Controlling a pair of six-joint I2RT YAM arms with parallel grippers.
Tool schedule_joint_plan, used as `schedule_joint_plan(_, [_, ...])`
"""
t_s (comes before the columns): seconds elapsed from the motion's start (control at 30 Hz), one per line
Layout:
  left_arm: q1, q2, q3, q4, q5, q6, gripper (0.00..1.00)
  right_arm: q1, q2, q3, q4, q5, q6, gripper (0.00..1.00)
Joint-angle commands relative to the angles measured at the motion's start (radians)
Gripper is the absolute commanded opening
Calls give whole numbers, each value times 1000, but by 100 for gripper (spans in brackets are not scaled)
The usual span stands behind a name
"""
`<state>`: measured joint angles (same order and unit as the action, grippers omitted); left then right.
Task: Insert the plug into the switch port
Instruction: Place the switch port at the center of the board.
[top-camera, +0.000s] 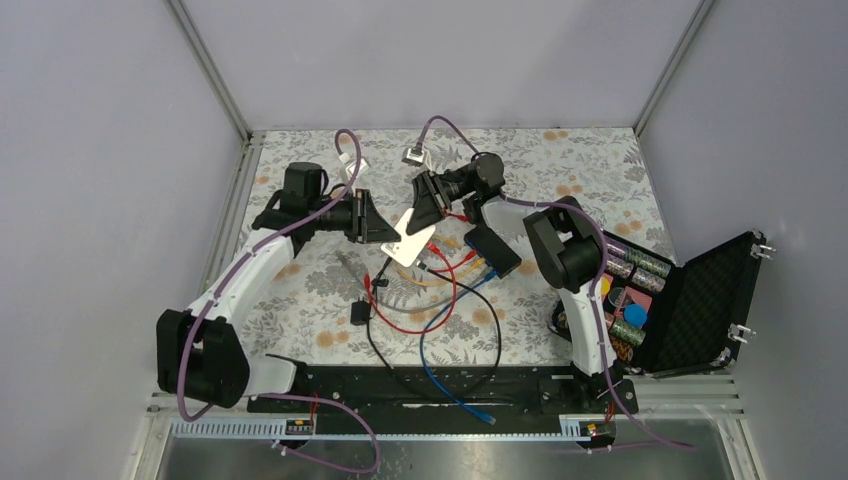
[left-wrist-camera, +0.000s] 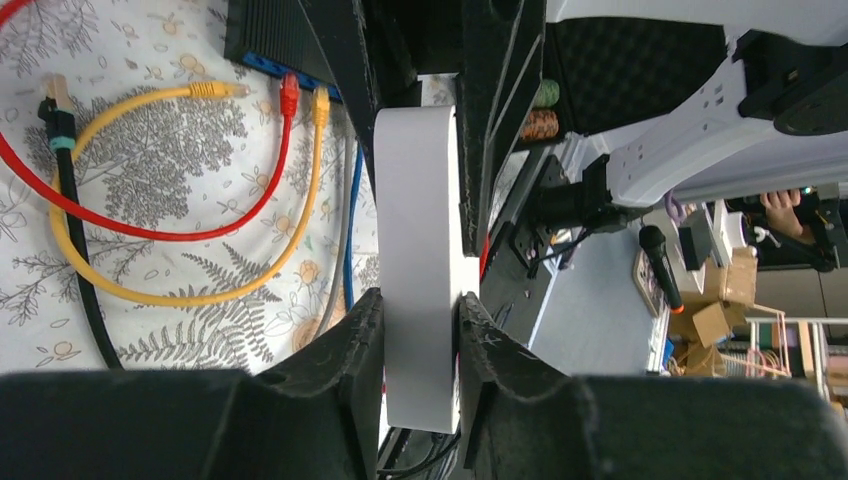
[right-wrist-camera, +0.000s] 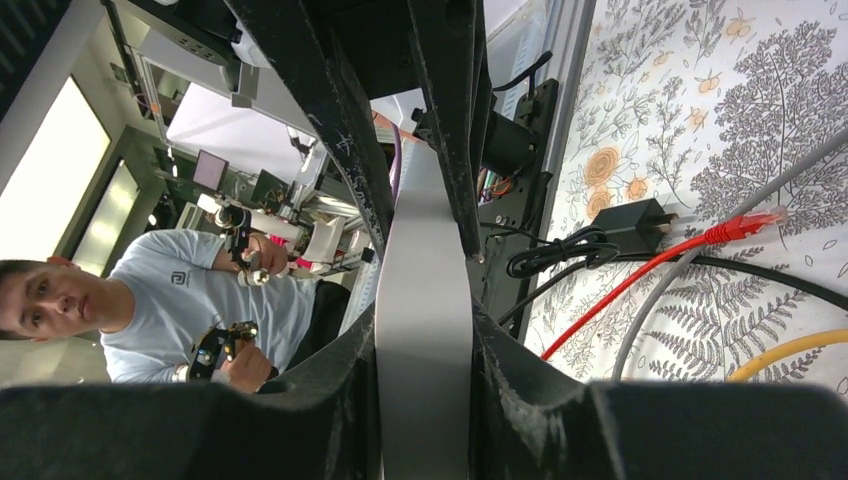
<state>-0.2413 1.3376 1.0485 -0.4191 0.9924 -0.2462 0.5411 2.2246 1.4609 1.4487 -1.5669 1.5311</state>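
Over the bench (top-camera: 600, 170), left jaws and right jaws are both gripping the white box (top-camera: 408, 243), while the black switch (top-camera: 493, 250) is lying just beside it, so one side should be releasing slowly, keeping it off the cables (top-camera: 440, 292).

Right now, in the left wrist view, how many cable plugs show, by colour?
Yellow: 2 (loose yellow plug, seated yellow plug)
Red: 1 (red plug)
Pale: 1 (pale plug on the black cable)
Total: 4
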Motion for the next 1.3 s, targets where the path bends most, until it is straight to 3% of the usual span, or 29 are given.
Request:
schedule_joint_plan(0.0, [-13,-75,-99,221,42,-140,0,-2,-85,119,24,60,34,25])
schedule_joint_plan(0.03, [-10,-80,-112,237,37,-148,0,-3,-79,137,24,71,31,31])
schedule_joint_plan(0.07, [-6,-84,-122,243,26,-159,0,-3,-69,158,23,78,28,95])
schedule_joint_plan(0.1, [-3,-88,-131,251,22,-167,0,-3,-58,180,23,82,29,99])
schedule_joint_plan(0.3, [21,-101,-141,224,9,-163,0,-21,23,326,22,80,86,100])
schedule_joint_plan(0.43, [84,-111,-120,123,-155,-126,0,-72,11,345,-71,162,-6,99])
schedule_joint_plan(0.5, [127,-105,-119,119,-250,-145,0,-111,-37,305,-303,270,-210,99])
schedule_joint_plan(0.57, [174,-82,-122,156,-327,-184,0,-147,-147,203,-691,439,-580,100])
schedule_joint_plan(0.63, [204,-33,-104,191,-404,-204,0,-153,-281,148,-1176,766,-1012,100])
schedule_joint_plan(0.67, [211,3,-83,203,-416,-204,0,-150,-332,116,-1275,948,-1121,100])
schedule_joint_plan(0.8, [226,190,53,204,-461,-184,0,-172,-463,-16,-1283,1124,-1160,100])
schedule_joint_plan(1.1, [233,575,374,102,-476,8,2,-162,-734,-198,-1506,1515,-1313,99])
schedule_joint_plan(1.2, [238,654,450,17,-485,47,15,-147,-837,-243,-1605,1602,-1356,99])
schedule_joint_plan(1.27, [239,659,456,4,-517,58,34,-148,-910,-293,-1613,1559,-1391,99])
